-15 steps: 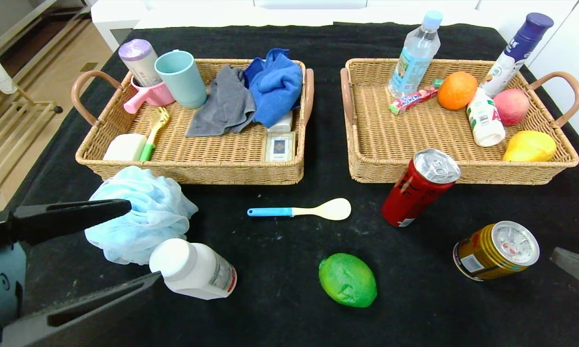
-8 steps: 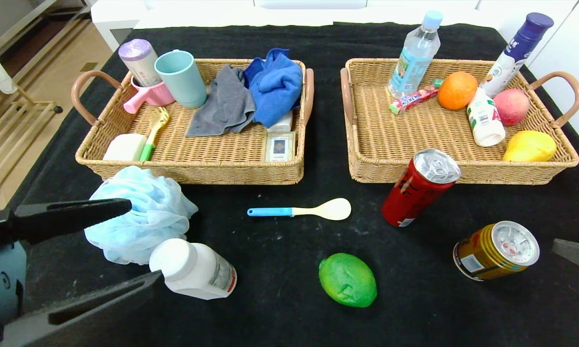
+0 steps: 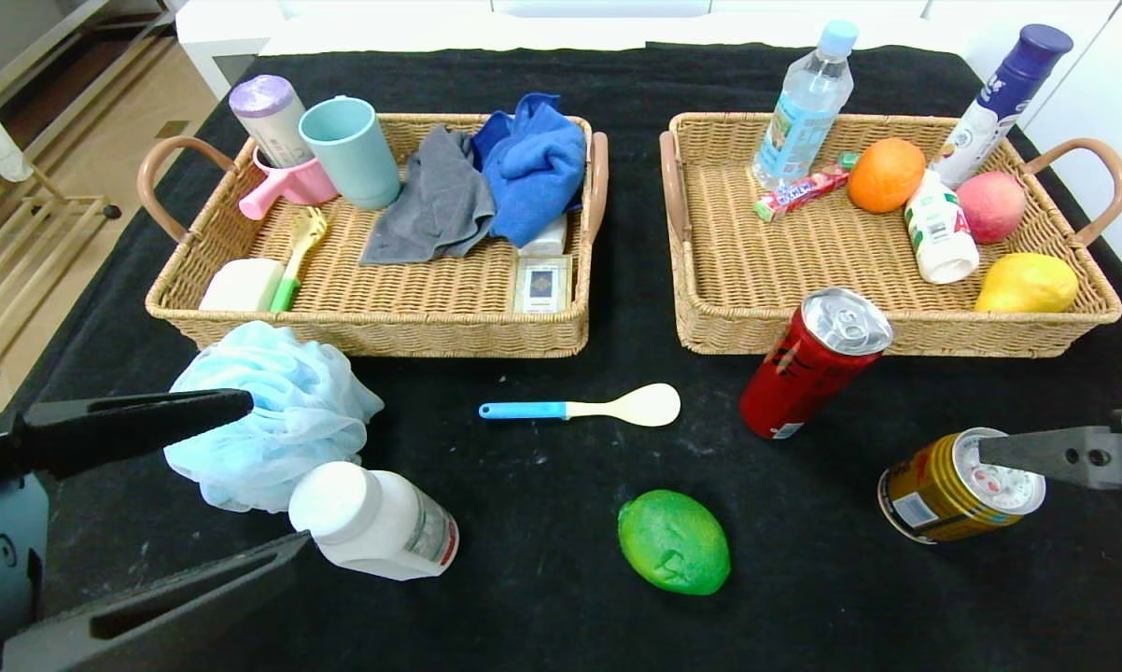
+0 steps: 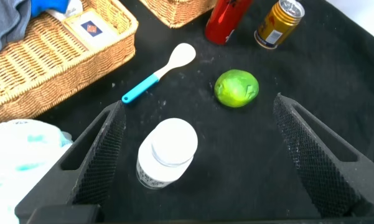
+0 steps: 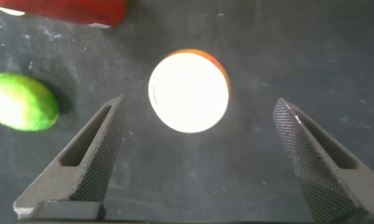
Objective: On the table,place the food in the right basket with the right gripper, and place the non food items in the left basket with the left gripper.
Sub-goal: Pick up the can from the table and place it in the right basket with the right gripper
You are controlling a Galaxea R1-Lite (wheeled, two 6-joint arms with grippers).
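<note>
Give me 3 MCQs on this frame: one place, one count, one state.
1. Where is the spoon?
A. in the left basket
B. on the cloth between the baskets' near edges and the lime
C. in the right basket

2. How many cans stand on the table outside the baskets?
A. one
B. two
C. four

3. The right gripper is:
A. open above the gold can
B. shut on the lime
C. shut on the red can

Answers:
1 B: it lies on the black cloth, the lime nearer the robot.
2 B: the red can and the gold can.
3 A: the right wrist view shows the fingers spread on either side of the can top.
</note>
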